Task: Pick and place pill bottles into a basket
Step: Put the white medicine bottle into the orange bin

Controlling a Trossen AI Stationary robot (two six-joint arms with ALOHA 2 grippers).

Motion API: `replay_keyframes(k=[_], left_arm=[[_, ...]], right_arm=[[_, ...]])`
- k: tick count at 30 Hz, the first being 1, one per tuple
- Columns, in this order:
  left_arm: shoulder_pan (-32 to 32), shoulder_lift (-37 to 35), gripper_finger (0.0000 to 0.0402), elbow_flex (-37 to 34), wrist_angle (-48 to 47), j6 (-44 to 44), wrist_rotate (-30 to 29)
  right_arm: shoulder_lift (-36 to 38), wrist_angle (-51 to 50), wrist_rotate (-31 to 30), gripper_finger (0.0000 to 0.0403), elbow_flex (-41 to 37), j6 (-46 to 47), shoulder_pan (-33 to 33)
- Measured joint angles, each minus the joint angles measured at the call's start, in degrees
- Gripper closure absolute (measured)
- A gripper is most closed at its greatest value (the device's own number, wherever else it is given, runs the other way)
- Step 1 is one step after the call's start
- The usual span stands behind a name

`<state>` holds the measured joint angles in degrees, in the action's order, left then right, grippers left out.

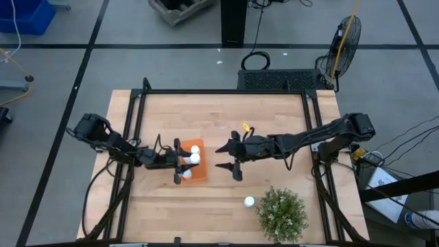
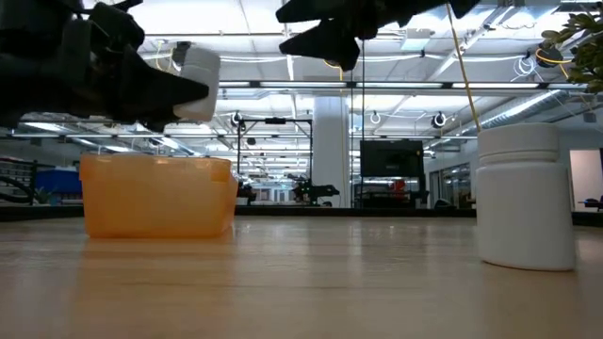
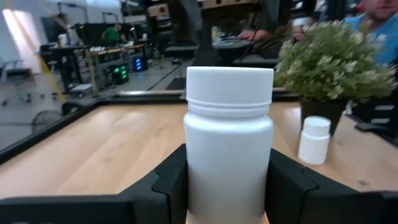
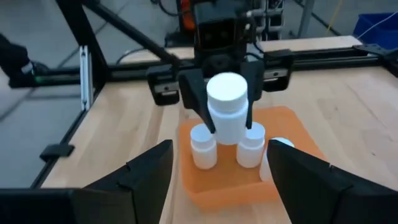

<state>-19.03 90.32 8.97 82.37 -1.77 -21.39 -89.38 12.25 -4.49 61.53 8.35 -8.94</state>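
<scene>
Lone pill bottle (image 2: 526, 196) sits nearest the low camera, on the table's front part beside the plant (image 1: 282, 213). Left pincer (image 4: 225, 111) clamps a bottle (image 4: 227, 106) above the basket (image 4: 239, 180), left of table centre, three bottles (image 4: 203, 147) already inside. Risk: it lands on those caps and tips out. Right pincer (image 1: 228, 158) hangs open nearby.

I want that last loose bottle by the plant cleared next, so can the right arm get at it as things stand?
Probably yes. The right tool is open and holds nothing, and the loose pill bottle stands upright on bare table with nothing between them. The plant sits close beside it, so its leaves may crowd that side.
</scene>
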Motion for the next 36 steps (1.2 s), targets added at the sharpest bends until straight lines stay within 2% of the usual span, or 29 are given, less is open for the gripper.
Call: replay_keyframes(k=[5,9,15,21,36], left_arm=[[-2.8,0.0,0.0246,-1.3,-0.2,2.1,-3.9],[-3.6,0.0,0.0246,-1.3,-0.3,2.5,-4.3],[-3.6,0.1,0.0246,-1.2,-2.6,5.1,-4.7],[-3.9,0.4,0.0246,1.0,-6.4,3.0,-4.7],[-4.3,0.4,0.0246,1.4,-8.8,4.4,-4.8]], right_arm=[[0.0,7.7,0.0,0.0152,-5.3,1.9,0.9],[0.0,13.4,0.1,0.0152,-7.4,2.6,1.4],[0.0,15.3,0.1,0.0152,-7.6,2.5,1.5],[-0.8,17.1,0.1,0.0152,-7.5,2.5,1.5],[-8.3,25.7,0.3,0.0152,-7.6,4.4,1.5]])
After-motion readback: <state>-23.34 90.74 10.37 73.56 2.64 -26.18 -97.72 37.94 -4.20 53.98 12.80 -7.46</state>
